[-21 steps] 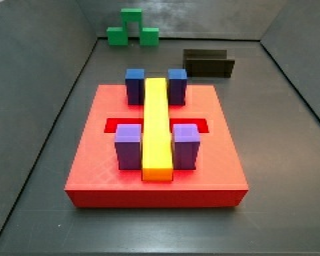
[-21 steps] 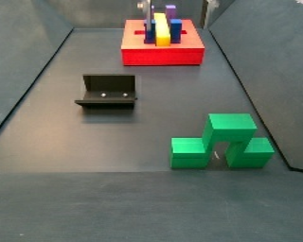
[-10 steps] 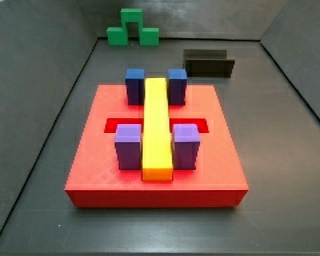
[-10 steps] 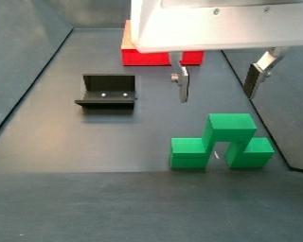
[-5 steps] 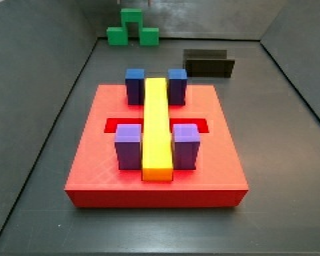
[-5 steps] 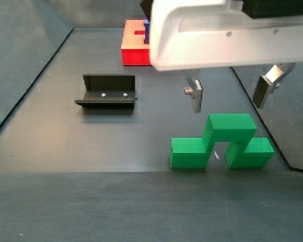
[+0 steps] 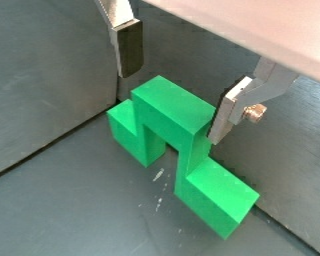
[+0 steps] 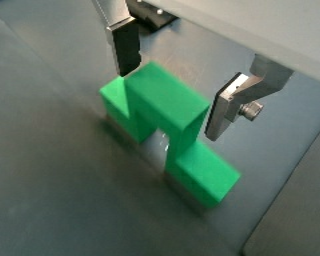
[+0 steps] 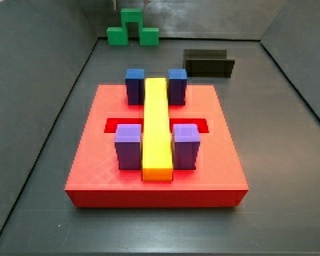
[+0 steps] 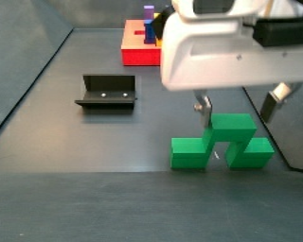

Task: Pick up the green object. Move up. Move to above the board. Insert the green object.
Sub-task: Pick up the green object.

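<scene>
The claw hangs released just above the green object, one finger on each side of its raised centre cube, not gripping. The green object rests on the dark surface, well apart from the board.

Lighting even, diffuse, from overhead. Faint soft shadow beside the board on the tabletop. Mild sheen on far wall in a side view. The tool above the green object: wrist views slightly soft, no glare.
</scene>
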Available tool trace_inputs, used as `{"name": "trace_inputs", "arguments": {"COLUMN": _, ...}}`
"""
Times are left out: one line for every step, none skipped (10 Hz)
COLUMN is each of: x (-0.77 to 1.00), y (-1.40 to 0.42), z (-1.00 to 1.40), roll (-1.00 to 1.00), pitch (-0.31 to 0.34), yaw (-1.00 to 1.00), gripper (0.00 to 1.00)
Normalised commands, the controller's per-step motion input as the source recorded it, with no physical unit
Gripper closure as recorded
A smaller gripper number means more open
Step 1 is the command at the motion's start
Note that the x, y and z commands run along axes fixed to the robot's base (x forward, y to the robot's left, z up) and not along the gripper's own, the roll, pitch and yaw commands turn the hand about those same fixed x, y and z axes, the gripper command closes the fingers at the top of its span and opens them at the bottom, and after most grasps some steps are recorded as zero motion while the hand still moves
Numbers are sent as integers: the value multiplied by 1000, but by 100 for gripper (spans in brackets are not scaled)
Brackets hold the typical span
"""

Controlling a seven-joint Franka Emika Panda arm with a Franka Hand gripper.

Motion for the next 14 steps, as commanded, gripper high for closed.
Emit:
{"name": "trace_inputs", "arguments": {"x": -11, "y": 269, "z": -277, "roll": 130, "pitch": 0, "yaw": -134, "gripper": 0}}
{"name": "trace_inputs", "arguments": {"x": 0, "y": 69, "z": -211, "roll": 56, "pitch": 0, "yaw": -160, "gripper": 0}}
{"name": "trace_inputs", "arguments": {"x": 0, "y": 0, "z": -249, "roll": 1, "pitch": -30, "yaw": -177, "gripper": 0}}
{"name": "trace_inputs", "arguments": {"x": 100, "y": -126, "z": -263, "roll": 0, "pitch": -33, "yaw": -197, "gripper": 0}}
{"name": "trace_inputs", "arguments": {"x": 109, "y": -37, "z": -237, "roll": 0, "pitch": -21, "yaw": -189, "gripper": 0}}
{"name": "trace_inputs", "arguments": {"x": 54, "y": 0, "z": -237, "roll": 6, "pitch": -20, "yaw": -100, "gripper": 0}}
{"name": "trace_inputs", "arguments": {"x": 83, "y": 0, "z": -211, "roll": 46, "pitch": 0, "yaw": 0, "gripper": 0}}
{"name": "trace_inputs", "arguments": {"x": 0, "y": 0, "z": 0, "roll": 14, "pitch": 0, "yaw": 0, "gripper": 0}}
{"name": "trace_inputs", "arguments": {"x": 0, "y": 0, "z": 0, "roll": 0, "pitch": 0, "yaw": 0, "gripper": 100}}
{"name": "trace_inputs", "arguments": {"x": 0, "y": 0, "z": 0, "roll": 0, "pitch": 0, "yaw": 0, "gripper": 100}}
{"name": "trace_inputs", "arguments": {"x": 0, "y": 0, "z": 0, "roll": 0, "pitch": 0, "yaw": 0, "gripper": 100}}
{"name": "trace_inputs", "arguments": {"x": 0, "y": 0, "z": 0, "roll": 0, "pitch": 0, "yaw": 0, "gripper": 100}}
{"name": "trace_inputs", "arguments": {"x": 0, "y": 0, "z": 0, "roll": 0, "pitch": 0, "yaw": 0, "gripper": 100}}
{"name": "trace_inputs", "arguments": {"x": 0, "y": 0, "z": 0, "roll": 0, "pitch": 0, "yaw": 0, "gripper": 100}}
